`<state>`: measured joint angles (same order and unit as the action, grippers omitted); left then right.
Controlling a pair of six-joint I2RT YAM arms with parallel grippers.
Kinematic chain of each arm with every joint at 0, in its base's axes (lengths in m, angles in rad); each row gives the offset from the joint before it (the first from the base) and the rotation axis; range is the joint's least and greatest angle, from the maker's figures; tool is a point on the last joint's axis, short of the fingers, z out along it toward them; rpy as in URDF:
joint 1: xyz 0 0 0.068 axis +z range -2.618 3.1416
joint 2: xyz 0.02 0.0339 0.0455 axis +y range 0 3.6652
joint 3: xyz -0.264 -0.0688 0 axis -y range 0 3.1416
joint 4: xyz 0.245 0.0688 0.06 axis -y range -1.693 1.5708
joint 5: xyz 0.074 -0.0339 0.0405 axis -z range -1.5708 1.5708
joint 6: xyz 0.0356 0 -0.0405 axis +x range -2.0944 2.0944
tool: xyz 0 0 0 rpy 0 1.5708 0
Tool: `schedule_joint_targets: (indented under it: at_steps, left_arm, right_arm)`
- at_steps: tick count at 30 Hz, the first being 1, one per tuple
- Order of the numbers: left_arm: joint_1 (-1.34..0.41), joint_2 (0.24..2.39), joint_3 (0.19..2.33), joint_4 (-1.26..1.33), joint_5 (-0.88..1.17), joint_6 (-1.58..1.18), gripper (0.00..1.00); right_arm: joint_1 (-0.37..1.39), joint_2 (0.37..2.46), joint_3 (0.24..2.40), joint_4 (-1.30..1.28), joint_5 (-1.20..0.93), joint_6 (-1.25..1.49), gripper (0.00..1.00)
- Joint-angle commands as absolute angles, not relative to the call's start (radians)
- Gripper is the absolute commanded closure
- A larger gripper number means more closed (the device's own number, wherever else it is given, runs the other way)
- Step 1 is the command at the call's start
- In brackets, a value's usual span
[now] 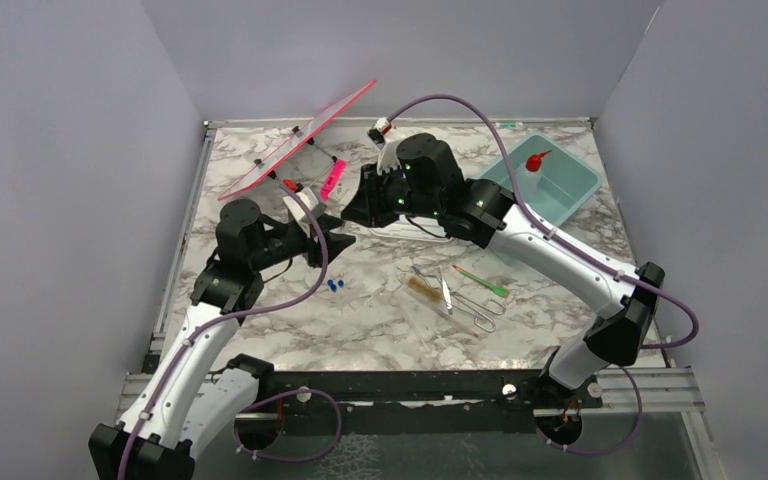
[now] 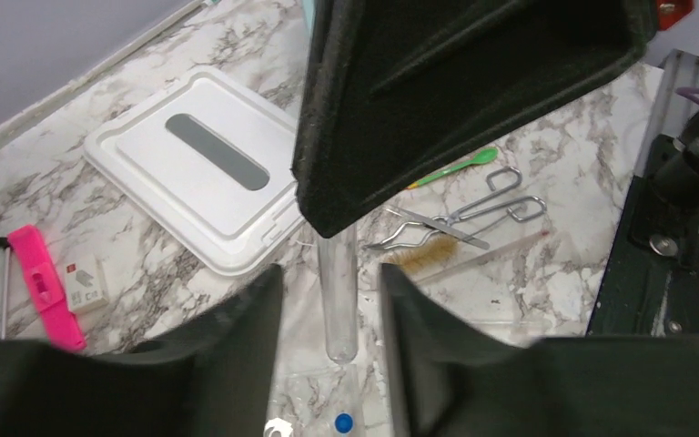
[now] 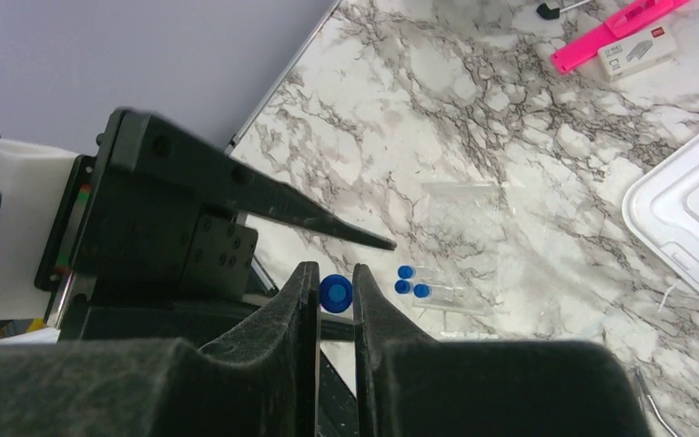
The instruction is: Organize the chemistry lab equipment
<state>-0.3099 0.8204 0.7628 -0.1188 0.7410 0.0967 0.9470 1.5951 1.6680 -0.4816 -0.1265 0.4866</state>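
Observation:
My right gripper [image 3: 335, 271] is shut on a clear blue-capped tube [image 3: 335, 293] and holds it in the air. In the left wrist view this tube [image 2: 339, 314] hangs between my left gripper's [image 2: 329, 273] open fingers, with a gap on each side. In the top view the two grippers meet left of centre, left gripper [image 1: 335, 237] below right gripper [image 1: 356, 215]. More blue-capped tubes [image 1: 336, 286] lie on the table. The brush [image 1: 422, 290], tweezers [image 1: 446, 292], wire clamp [image 1: 480, 312] and green-tipped stick [image 1: 480, 281] lie together. The squeeze bottle [image 1: 537, 160] lies in the teal tub [image 1: 572, 190].
A white lid [image 2: 191, 164] lies flat under the right arm. A pink bar [image 1: 332, 178] and a small white box [image 2: 85, 282] lie at the back left. A tilted pink-edged clear sheet [image 1: 305, 140] stands behind them. Grey walls enclose the table.

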Motion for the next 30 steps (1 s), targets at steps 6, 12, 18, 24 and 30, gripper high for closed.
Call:
schedule_joint_targets:
  at_steps: [6,12,18,24,30]
  left_arm:
    - [-0.315,0.714,0.786,-0.228,0.345,-0.152,0.32]
    - [-0.314,0.622,0.815,-0.347,0.041,-0.309,0.31]
    - [-0.315,0.667,0.942,-0.552,-0.251,-0.392,0.30]
    - [-0.314,0.718,0.984,-0.601,-0.274,-0.420,0.30]
    - [-0.314,0.762,0.996,-0.587,-0.208,-0.386,0.29]
  right_arm:
    - [0.951,1.510,1.490,-0.302,-0.077,0.174,0.91]
    - [0.951,1.505,1.336,-0.162,-0.280,-0.040,0.90]
    - [0.958,1.535,1.190,0.001,-0.400,-0.103,0.88]
    - [0.989,1.596,1.124,0.104,-0.401,-0.200,0.87]
    - [0.992,1.640,1.111,0.125,-0.423,-0.215,0.87]
